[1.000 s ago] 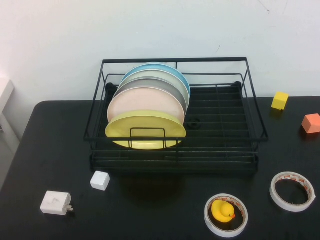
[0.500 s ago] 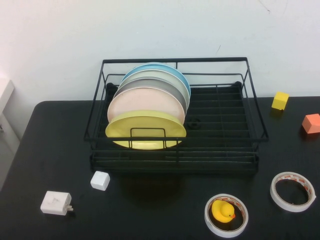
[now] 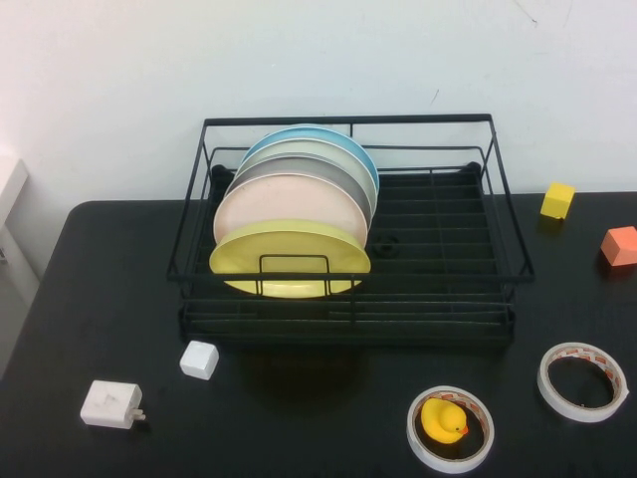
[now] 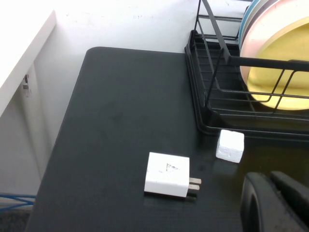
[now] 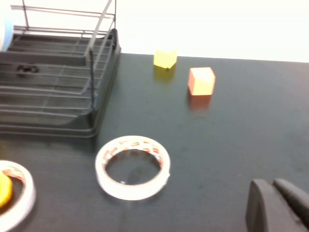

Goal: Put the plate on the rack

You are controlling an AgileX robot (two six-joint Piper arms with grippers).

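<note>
Black table (image 3: 90, 299): plate (image 3: 289, 259) leans front-most in rack (image 3: 438, 249); left tool (image 4: 275, 203) and right tool (image 5: 277, 205) clenched.

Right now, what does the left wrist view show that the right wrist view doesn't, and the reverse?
Only the left wrist view: the plate standing in the rack, a white charger, a white cube, and the left gripper high over the table. Only the right wrist view: a tape ring, a yellow block, an orange block, and the right gripper above the table. Both: the rack and the black table.
</note>
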